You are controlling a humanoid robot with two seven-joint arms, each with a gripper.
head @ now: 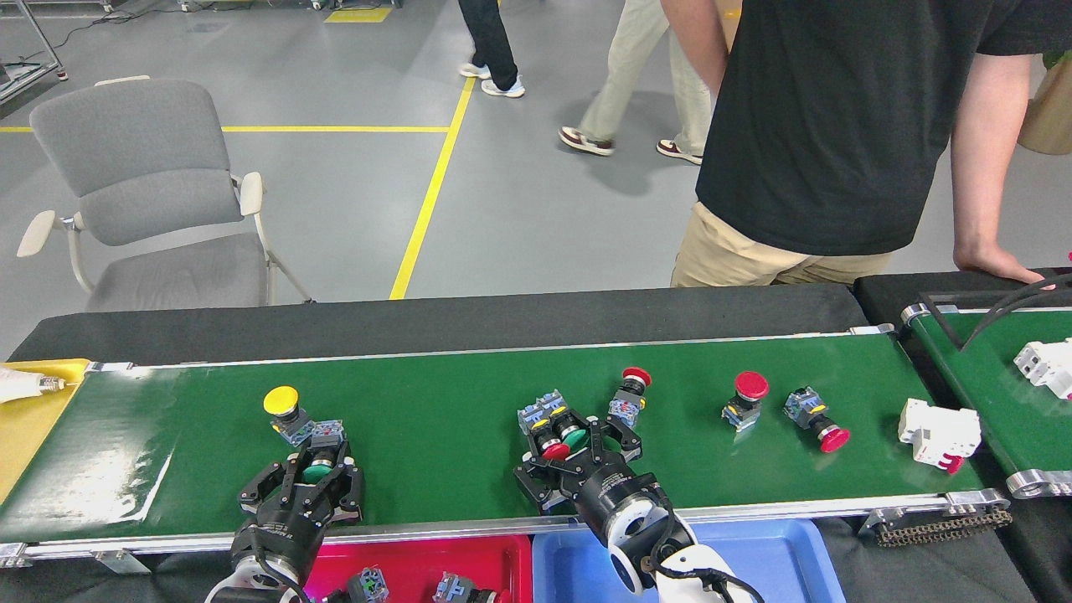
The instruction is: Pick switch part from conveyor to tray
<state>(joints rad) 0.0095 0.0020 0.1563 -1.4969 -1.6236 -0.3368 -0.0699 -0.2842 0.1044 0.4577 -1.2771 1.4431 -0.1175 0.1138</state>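
Note:
The long dark-green conveyor [469, 394] carries several push-button switch parts. My left gripper [318, 473] is low over the belt's near edge, its fingers closed on a green-capped switch [316, 471]; a yellow-capped switch [283, 404] lies just behind. My right gripper [578, 452] is closing around a side-by-side pair, a red-capped switch [555, 450] and a green-capped one [574, 437]. Below the near rail sit a red tray [419, 561], holding a few switch parts, and a blue tray [754, 553].
More red-capped switches lie further right [634, 387] [745, 395] [816, 419], and a white part [938, 431] sits at the belt's right end. A second green belt [988, 368] adjoins there. A person [837, 126] stands behind, hand [997, 264] on the far edge. A yellow tray [25, 419] is at the left.

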